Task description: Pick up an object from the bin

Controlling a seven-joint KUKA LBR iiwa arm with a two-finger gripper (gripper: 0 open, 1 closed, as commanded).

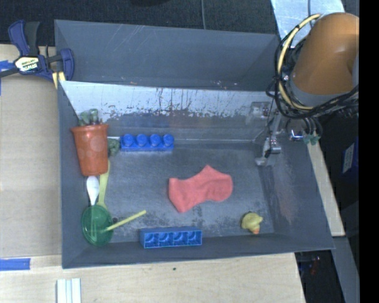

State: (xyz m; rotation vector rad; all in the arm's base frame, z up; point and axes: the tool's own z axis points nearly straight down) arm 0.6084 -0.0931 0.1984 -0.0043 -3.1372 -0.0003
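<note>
My gripper [267, 151] hangs at the right side of the bin, near the back right corner, its metal fingertips above the floor with nothing seen between them. A pink, soft, sock-shaped piece [199, 189] lies in the middle of the bin, to the left of and nearer than the gripper. A small yellow rounded toy [251, 222] sits near the front right corner, below the gripper in the view.
A blue studded brick [147, 142] lies along the back wall and another blue brick [172, 238] along the front wall. At the left stand an orange cup [92, 149], a white spoon-like piece [93, 189] and a green round thing with a yellow stick [98, 224].
</note>
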